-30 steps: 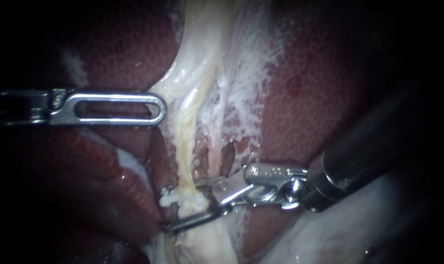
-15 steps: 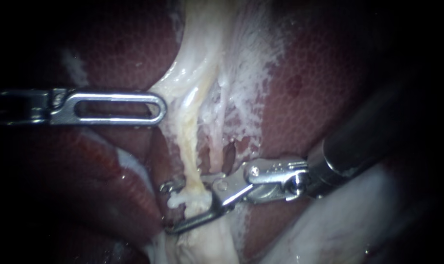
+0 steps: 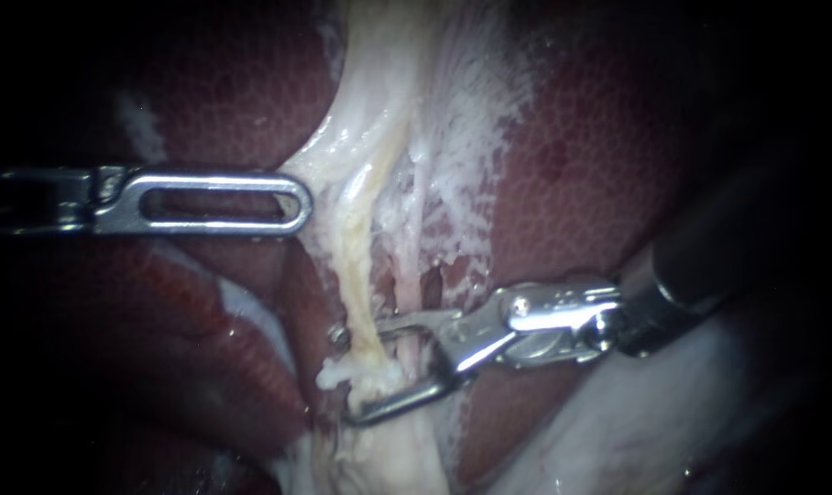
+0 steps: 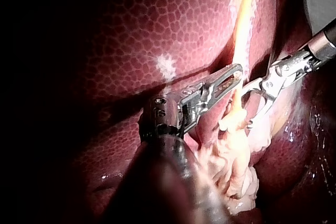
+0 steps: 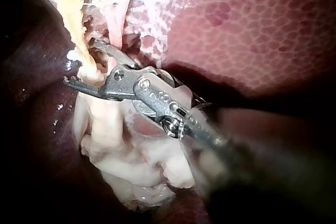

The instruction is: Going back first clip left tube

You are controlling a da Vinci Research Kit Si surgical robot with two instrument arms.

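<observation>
Tension looks to be the left instrument's [image 3: 301,202] job: it lies level across the liver [image 3: 572,183], jaws pressed together, tip on the edge of the pale tissue [image 3: 379,110] from which the tubes run down. Pale tissue shows between those jaws at the tip, so it seems to pinch the sheet and pull it sideways, which leaves the tubes stretched and apart.

The right instrument [image 3: 347,376] reaches in low, jaws spread wide. The left tube [image 3: 350,266], the yellowish one, runs down between them. One jaw passes behind it and the other crosses in front, just below a small knob of tissue on the tube. The right wrist view shows the same straddle. The pinker right tube [image 3: 407,284] lies just beside, nearer the jaw hinge and outside the fork's tips.

I can make out no clip on the left tube. A small metal glint beside it may be a jaw tip or a clip; I cannot tell which.
</observation>
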